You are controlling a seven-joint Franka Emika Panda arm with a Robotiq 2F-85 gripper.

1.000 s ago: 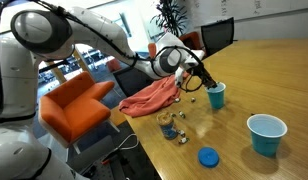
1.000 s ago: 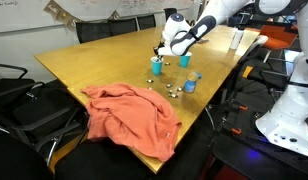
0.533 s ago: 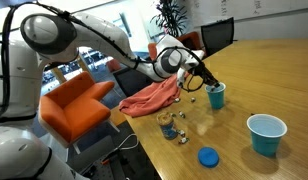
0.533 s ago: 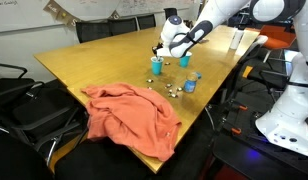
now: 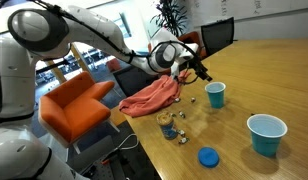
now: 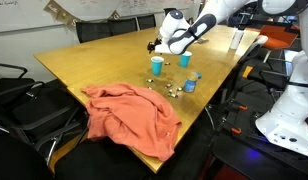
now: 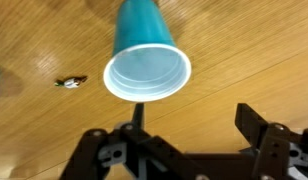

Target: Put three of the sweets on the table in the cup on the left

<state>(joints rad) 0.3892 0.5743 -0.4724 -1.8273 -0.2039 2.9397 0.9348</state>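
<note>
Gripper (image 7: pixel 174 128) wide open, empty, hovering just off the cup (image 7: pixel 146 62), which stands upright on the table (image 7: pixel 244 50). No sweets visible inside it (wrist view, bottom hard to read), but one has just been released into it. Count: that cup, one wider teal cup (image 5: pixel 266 134), one jar (image 5: pixel 169 124), one blue disc (image 5: pixel 208 157), one sweet (image 7: pixel 69 82) near the cup, a few more by the jar.

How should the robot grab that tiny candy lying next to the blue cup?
Probably from straight above, pinching the sweet across its short middle. It lies flat on the table, looks longer than wide, and sits apart from the cup, so the open gripper has room for a finger on each side.
</note>
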